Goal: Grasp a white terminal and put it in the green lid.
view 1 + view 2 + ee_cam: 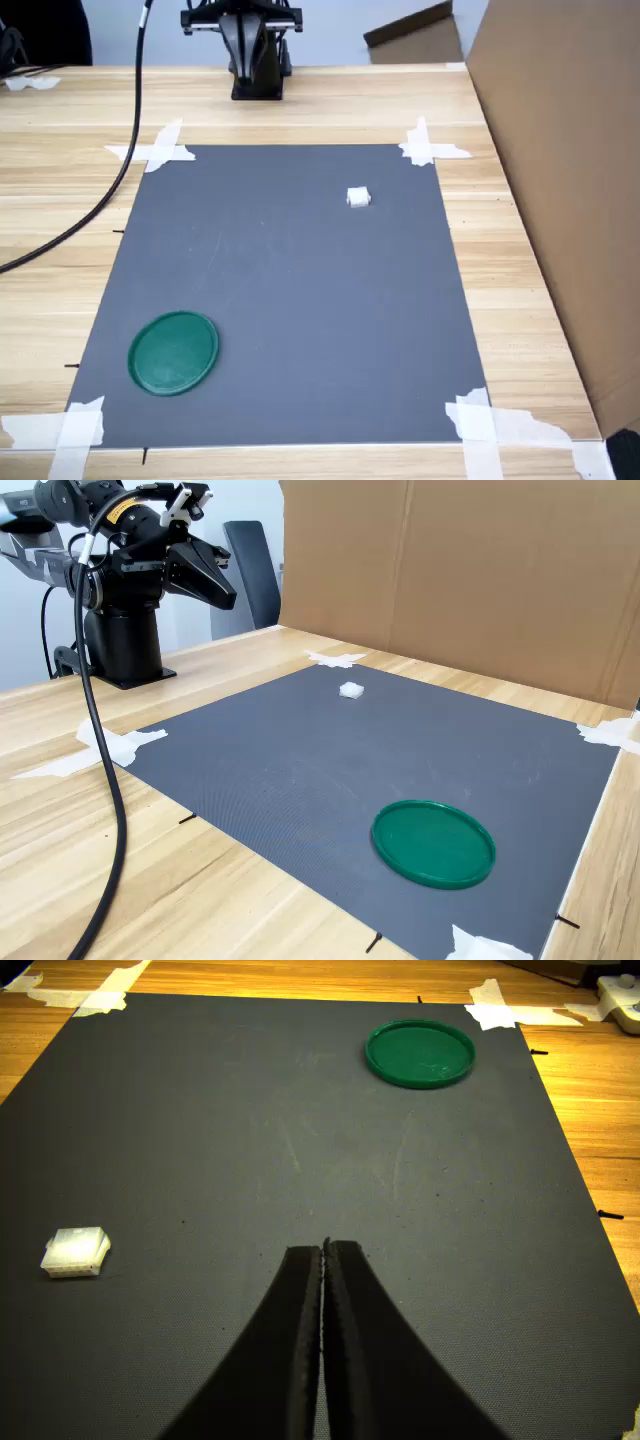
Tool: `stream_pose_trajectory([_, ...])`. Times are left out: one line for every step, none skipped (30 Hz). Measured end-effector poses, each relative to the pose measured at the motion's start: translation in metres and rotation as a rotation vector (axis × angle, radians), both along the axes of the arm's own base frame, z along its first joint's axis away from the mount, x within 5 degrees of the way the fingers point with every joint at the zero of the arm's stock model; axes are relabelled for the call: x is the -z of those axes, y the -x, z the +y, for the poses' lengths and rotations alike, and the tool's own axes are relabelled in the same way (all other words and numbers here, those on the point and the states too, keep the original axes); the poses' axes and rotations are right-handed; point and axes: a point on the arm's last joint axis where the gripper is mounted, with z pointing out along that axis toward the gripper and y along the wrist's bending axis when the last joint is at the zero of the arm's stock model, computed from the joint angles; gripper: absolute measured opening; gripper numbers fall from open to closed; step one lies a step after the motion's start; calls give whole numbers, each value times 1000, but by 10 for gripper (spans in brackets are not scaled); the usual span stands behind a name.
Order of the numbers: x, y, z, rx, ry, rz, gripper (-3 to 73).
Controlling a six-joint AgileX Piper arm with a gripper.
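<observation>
The end effector has its two dark fingers pressed together with nothing between them, held above the bare tabletop between the grey mat and the arm's base. The white terminal lies on the mat, towards the first exterior view's upper right, well apart from the green lid, which sits flat near the mat's lower left corner in that view. White tape fixes the mat's corners to the wooden tabletop.
</observation>
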Motion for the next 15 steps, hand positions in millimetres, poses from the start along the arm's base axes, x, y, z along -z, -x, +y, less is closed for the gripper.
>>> stream_pose_trajectory([0,0,0,0,0,0,-28])
stream_pose_trajectory([0,0,0,0,0,0,-28])
stream_pose_trajectory([0,0,0,0,0,0,-28])
stream_pose_trajectory([0,0,0,0,0,0,-28])
stream_pose_trajectory([0,0,0,0,0,0,-28])
stream_pose_trajectory([0,0,0,0,0,0,-28])
stream_pose_trajectory([0,0,0,0,0,0,-28])
stream_pose_trajectory([0,0,0,0,0,0,-28])
stream_pose_trajectory([0,0,0,0,0,0,-28])
stream_pose_trajectory([0,0,0,0,0,2,-28])
stream_pose_trajectory([0,0,0,0,0,2,-28])
stream_pose_trajectory([0,0,0,-1,1,3,-28])
stream_pose_trajectory([0,0,0,-1,1,3,-28])
stream_pose_trajectory([0,0,0,-1,1,4,-28])
stream_pose_trajectory([0,0,0,-1,1,5,-28])
